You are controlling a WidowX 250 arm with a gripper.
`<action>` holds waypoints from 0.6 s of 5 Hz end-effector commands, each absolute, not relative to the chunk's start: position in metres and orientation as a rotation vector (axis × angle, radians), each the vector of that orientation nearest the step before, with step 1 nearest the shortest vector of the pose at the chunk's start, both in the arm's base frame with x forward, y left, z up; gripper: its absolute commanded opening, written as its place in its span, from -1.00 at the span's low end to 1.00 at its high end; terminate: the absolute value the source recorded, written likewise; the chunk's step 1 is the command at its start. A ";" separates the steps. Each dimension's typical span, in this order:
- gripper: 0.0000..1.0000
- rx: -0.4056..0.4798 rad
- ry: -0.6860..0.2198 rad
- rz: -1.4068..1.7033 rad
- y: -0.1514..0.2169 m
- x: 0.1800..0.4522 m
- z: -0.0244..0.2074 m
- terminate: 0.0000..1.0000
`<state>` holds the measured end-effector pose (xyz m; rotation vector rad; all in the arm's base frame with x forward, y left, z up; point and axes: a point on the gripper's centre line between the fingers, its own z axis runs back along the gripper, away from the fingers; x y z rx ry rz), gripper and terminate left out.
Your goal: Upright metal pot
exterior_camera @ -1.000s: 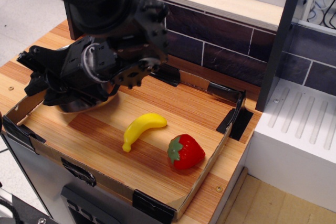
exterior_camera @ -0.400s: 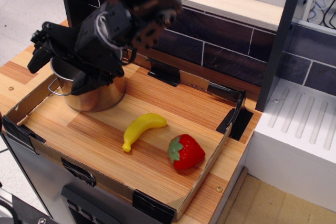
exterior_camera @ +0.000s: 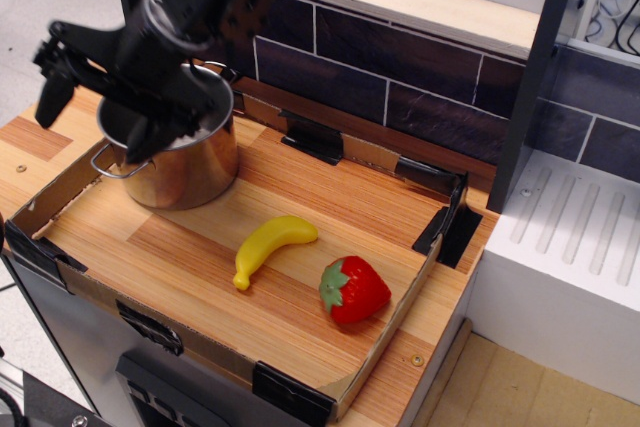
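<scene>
The metal pot is shiny steel and stands upright, mouth up, at the far left of the cardboard-rimmed wooden tray. One wire loop handle sticks out on its left side. My black gripper hovers over the pot's left rim with its fingers spread wide. One finger is out in the air to the left of the pot. The other finger hangs over the pot's mouth. Neither finger clamps the rim. The arm hides the back of the pot's opening.
A yellow toy banana lies mid-tray and a red toy strawberry lies to its right. A dark tiled wall runs behind the tray. A white ridged unit and a dark post stand at the right.
The arm has risen and swung up to the left, uncovering the pot, which now stands upright. The fingers have come off the pot and spread.
</scene>
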<state>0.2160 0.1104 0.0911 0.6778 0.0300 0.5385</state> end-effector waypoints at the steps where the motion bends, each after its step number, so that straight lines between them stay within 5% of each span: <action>1: 1.00 0.333 -0.131 0.544 0.099 0.223 0.191 -1.00; 3: 1.00 0.273 -0.165 0.544 0.099 0.224 0.212 -1.00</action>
